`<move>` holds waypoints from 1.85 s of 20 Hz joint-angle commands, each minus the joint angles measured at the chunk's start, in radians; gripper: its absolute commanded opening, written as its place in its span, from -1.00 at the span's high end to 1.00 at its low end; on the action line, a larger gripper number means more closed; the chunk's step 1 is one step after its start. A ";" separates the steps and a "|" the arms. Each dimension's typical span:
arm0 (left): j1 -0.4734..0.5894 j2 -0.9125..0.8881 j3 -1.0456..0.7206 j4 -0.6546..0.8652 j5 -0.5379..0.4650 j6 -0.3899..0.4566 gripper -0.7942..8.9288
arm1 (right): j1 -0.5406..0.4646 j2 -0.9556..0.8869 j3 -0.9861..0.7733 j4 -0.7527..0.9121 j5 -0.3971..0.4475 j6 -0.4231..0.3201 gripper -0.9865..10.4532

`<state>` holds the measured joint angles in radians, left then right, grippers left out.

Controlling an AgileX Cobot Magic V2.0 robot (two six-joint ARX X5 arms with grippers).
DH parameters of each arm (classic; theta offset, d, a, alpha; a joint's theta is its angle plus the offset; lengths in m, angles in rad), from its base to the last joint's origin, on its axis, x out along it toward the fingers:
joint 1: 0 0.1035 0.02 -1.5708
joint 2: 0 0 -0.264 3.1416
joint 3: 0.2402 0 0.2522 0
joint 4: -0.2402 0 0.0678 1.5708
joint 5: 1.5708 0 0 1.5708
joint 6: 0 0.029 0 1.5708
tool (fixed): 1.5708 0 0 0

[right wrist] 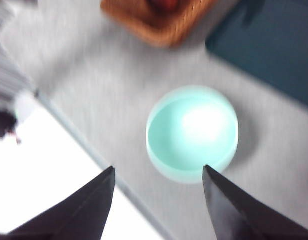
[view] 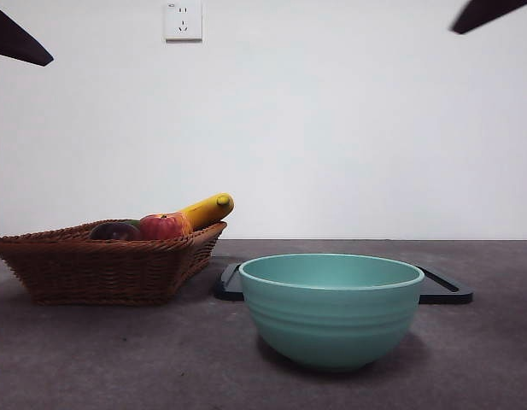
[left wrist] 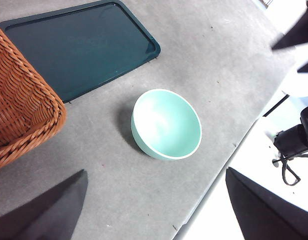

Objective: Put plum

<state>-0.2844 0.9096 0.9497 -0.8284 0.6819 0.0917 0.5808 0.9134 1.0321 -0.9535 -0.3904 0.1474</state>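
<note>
1. Front view: the plum is seen low in the basket, touching the apple; a wrong pick is risked.
2. Left wrist view: the left gripper is held spread, empty, facing the bowl.
3. Right wrist view: the right gripper is likewise parted, blurred.

Each tool is a pair of plain black jaws, broad at the base and tapering to blunt points. The left tool shows matte, flat-sided wedges with clean straight edges. The right tool looks the same, though that view is blurred. In the front view, only dark pointed tips show at both upper corners.
</note>
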 commanded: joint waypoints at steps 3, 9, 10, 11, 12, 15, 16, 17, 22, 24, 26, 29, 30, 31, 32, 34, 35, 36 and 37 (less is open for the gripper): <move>-0.004 0.007 0.011 0.005 0.005 0.012 -0.06 | 0.007 -0.021 0.014 -0.104 -0.003 -0.060 0.34; -0.004 0.007 0.011 0.005 0.005 0.012 -0.06 | 0.007 -0.020 0.014 -0.087 -0.002 -0.072 0.34; -0.004 0.007 0.011 0.005 0.005 0.012 -0.06 | 0.007 -0.020 0.014 -0.087 -0.002 -0.074 0.34; -0.004 0.007 0.011 0.005 0.005 0.012 -0.06 | 0.007 -0.020 0.014 -0.087 -0.002 -0.074 0.34; -0.004 0.007 0.011 0.005 0.005 0.012 -0.06 | 0.007 -0.020 0.014 -0.087 -0.003 -0.076 0.34; -0.004 0.007 0.011 0.005 0.005 0.012 0.00 | 0.007 -0.020 0.014 -0.088 -0.003 -0.078 0.35; -0.004 0.007 0.011 0.005 0.005 0.012 0.11 | 0.007 -0.020 0.014 -0.088 -0.003 -0.078 0.42; -0.004 0.007 0.011 0.005 0.005 0.012 0.31 | 0.007 -0.020 0.014 -0.088 -0.002 -0.078 0.55; -0.004 0.007 0.011 0.006 0.005 0.012 0.82 | 0.007 -0.020 0.014 -0.086 -0.002 -0.081 0.81; -0.004 0.007 0.011 0.006 0.005 0.012 0.82 | 0.006 -0.020 0.014 -0.084 -0.003 -0.080 0.81; -0.004 0.007 0.011 0.006 0.005 0.012 0.82 | 0.006 -0.020 0.014 -0.083 -0.002 -0.080 0.81; -0.004 0.007 0.011 0.006 0.005 0.012 0.82 | 0.006 -0.020 0.014 -0.079 -0.002 -0.080 0.81; -0.004 0.007 0.011 0.006 0.005 0.012 0.82 | 0.006 -0.020 0.014 -0.079 -0.002 -0.080 0.81; -0.004 0.007 0.011 0.006 0.005 0.012 0.82 | 0.006 -0.020 0.014 -0.079 -0.002 -0.080 0.81; -0.004 0.007 0.011 0.006 0.005 0.012 0.82 | 0.006 -0.020 0.014 -0.079 -0.002 -0.080 0.81; -0.004 0.007 0.011 0.006 0.005 0.012 0.82 | 0.006 -0.020 0.014 -0.079 -0.002 -0.080 0.81; -0.004 0.007 0.011 0.006 0.005 0.012 0.82 | 0.006 -0.020 0.014 -0.079 -0.002 -0.080 0.81; -0.004 0.007 0.011 0.006 0.005 0.012 0.82 | 0.006 -0.020 0.014 -0.079 -0.002 -0.080 0.81; -0.004 0.007 0.011 0.006 0.005 0.012 0.82 | 0.006 -0.020 0.014 -0.079 -0.002 -0.080 0.81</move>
<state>-0.2844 0.9096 0.9497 -0.8303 0.6819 0.0917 0.5808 0.8879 1.0321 -1.0409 -0.3904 0.0780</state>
